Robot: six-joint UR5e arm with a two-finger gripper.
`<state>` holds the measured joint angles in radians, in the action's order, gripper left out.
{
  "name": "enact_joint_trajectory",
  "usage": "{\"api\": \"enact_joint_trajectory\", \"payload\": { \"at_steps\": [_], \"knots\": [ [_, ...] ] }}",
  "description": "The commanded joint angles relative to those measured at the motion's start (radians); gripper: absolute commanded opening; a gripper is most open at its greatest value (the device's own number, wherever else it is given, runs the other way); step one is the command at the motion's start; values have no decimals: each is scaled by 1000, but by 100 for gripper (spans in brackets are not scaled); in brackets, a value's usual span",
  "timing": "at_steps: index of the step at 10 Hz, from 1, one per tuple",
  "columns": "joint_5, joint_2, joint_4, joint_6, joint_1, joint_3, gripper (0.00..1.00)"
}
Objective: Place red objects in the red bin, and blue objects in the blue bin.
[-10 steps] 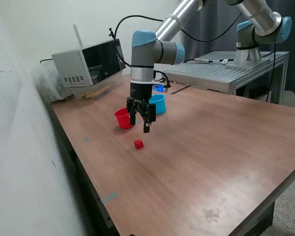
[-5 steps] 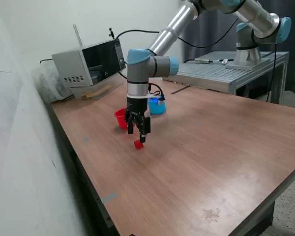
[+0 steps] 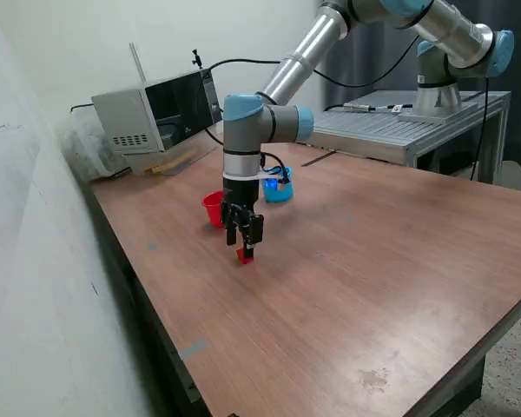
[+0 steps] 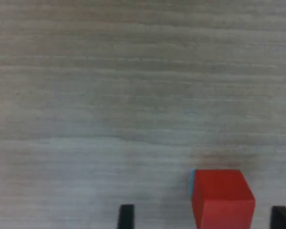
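The UR5e arm (image 3: 269, 113) is shown reaching down from the exterior view's upper right, with its wrist vertical above the wooden table (image 3: 373, 287). The two-finger gripper (image 3: 244, 249) is lowered onto a small red cube (image 3: 244, 255), which rests on the table well away from the edge at the exterior view's left. In the wrist view the red cube (image 4: 222, 197) is seen between the two dark fingertips (image 4: 127, 216), which stand apart; a clear gap is visible between the cube and one fingertip, while the cube lies closer to the other fingertip (image 4: 282, 217). The jaws are therefore spread and are not pressed on the cube. A thin sliver of blue is seen along one edge of the cube in the wrist view; what it is cannot be told.

The red cup (image 3: 214, 208) stands just behind the gripper, partly hidden by the wrist. The light blue cup (image 3: 276, 188) stands near it, toward the exterior view's right; something blue shows inside its rim, but it cannot be identified. A grey and black box-shaped appliance (image 3: 152, 109) is seen at the far end of the table, and a grey metal bench (image 3: 399, 130) carries the arm's base (image 3: 438, 91).
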<state>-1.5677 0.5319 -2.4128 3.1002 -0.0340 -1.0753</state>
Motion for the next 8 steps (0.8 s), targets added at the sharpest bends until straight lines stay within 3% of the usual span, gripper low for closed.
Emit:
{"api": "enact_joint_trajectory", "payload": {
  "at_steps": [1, 6, 8],
  "knots": [
    [2, -4, 1, 0, 0, -3, 0],
    [-3, 13, 9, -2, 0, -8, 0],
    [-3, 133, 12, -2, 3, -32, 0]
  ]
}}
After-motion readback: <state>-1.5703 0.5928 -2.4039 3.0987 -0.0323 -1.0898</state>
